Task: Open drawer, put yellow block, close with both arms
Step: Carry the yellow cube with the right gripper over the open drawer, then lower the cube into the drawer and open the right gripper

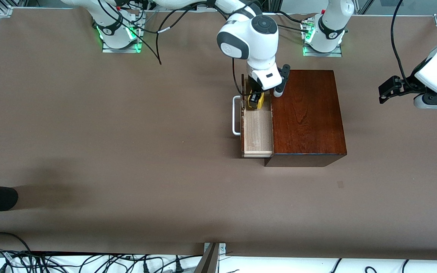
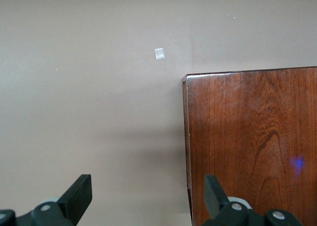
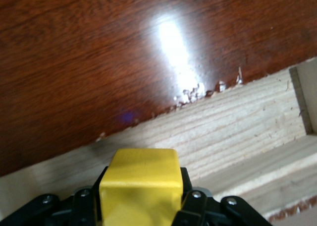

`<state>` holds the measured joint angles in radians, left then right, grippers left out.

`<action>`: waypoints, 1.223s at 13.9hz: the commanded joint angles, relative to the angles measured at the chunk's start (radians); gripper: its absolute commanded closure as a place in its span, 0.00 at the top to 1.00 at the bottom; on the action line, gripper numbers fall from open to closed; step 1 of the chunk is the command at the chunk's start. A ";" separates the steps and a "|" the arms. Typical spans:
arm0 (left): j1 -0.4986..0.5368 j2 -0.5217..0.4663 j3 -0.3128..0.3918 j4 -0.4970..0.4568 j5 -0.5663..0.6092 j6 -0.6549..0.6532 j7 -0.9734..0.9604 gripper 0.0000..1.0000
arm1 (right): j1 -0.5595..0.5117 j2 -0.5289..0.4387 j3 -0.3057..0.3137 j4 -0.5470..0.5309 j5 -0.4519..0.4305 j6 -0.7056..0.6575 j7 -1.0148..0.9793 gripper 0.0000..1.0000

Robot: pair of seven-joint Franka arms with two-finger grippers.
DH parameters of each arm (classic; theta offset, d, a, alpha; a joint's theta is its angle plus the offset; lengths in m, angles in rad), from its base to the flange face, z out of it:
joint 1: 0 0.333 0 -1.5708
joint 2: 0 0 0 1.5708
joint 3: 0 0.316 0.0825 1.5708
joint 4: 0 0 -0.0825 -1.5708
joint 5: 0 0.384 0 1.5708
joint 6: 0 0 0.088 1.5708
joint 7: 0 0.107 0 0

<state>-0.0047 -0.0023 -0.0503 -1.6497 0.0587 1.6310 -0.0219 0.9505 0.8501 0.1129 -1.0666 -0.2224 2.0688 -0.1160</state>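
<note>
the right claw (image 1: 255,101) is clenched on the small yellow block (image 3: 140,186), holding it in the open drawer (image 1: 257,132) at the end farthest from the front camera, close beside the glossy dark wooden box (image 1: 306,113). the drawer's pale, grainy wood tray is pulled out toward the right arm's end of the brown surface (image 1: 127,151), its white u-shaped handle (image 1: 236,115) leading. the left claw (image 2: 146,201) waits released, hovering over the surface at the box's edge.

A robotics lab: two bolted-down white arms (image 1: 249,41) on a brown table (image 1: 89,132), cables (image 1: 70,261) along its edge.
</note>
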 commanded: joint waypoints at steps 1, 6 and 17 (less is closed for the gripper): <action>0.000 0.012 0.003 0.025 -0.025 -0.013 0.020 1.00 | 0.007 0.032 -0.013 0.047 -0.017 0.011 -0.017 0.00; 0.000 0.013 0.003 0.025 -0.025 -0.013 0.019 1.00 | 0.007 0.053 -0.036 0.045 -0.017 0.016 -0.076 0.00; -0.003 0.022 0.000 0.039 -0.030 -0.013 0.016 1.00 | -0.009 0.014 -0.036 0.048 0.029 0.002 -0.067 1.00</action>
<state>-0.0054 -0.0005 -0.0512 -1.6470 0.0570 1.6311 -0.0219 0.9481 0.8946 0.0747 -1.0405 -0.2213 2.1000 -0.1793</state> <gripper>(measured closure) 0.000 0.013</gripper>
